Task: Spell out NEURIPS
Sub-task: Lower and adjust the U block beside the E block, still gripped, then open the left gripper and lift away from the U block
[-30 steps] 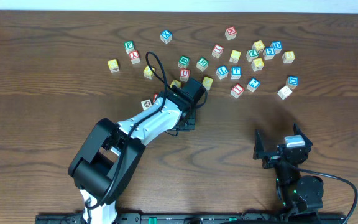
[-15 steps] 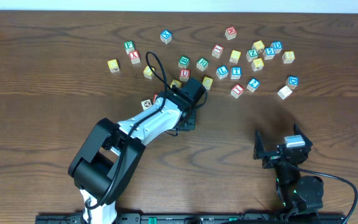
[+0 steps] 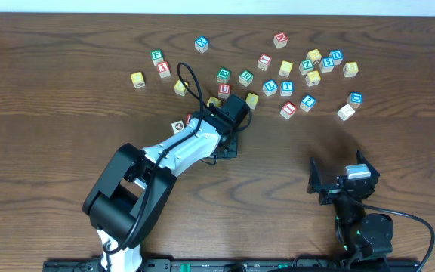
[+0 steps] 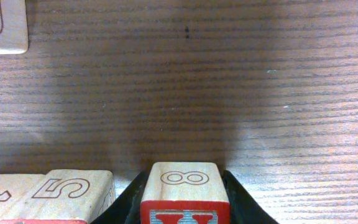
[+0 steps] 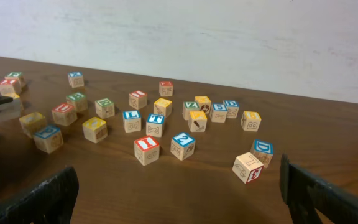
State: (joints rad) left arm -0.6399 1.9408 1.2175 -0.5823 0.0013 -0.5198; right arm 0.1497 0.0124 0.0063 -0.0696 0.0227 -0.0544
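Between the left end effector's [image 4: 184, 194] fingers [image 4: 244, 210], a cube [image 4: 185, 182] reads 8.

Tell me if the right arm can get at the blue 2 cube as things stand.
Probably yes. The right gripper stands open and faces the blue 2 cube, with only bare table between them. The red 1 cube sits close beside it, apart, and could crowd one finger.
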